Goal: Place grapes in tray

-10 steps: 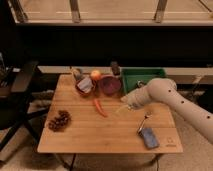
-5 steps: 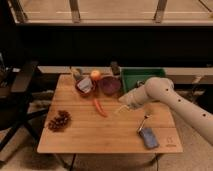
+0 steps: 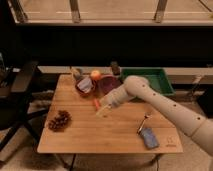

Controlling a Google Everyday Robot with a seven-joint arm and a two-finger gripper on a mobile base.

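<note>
Grapes [image 3: 59, 120] lie untouched at the bench's [image 3: 115, 137] front-left corner, well apart from the tray [image 3: 155, 81]; my gripper [image 3: 103, 108] hovers mid-bench, fingers open and empty. Pickup and placement remain.

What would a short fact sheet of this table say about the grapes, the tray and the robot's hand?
grapes: front-left of the wooden table, nothing touching them
tray: green, at the back-right, no grapes in it
gripper: open and empty, mid-table beside the carrot, well apart from the grapes
task: not yet done
</note>
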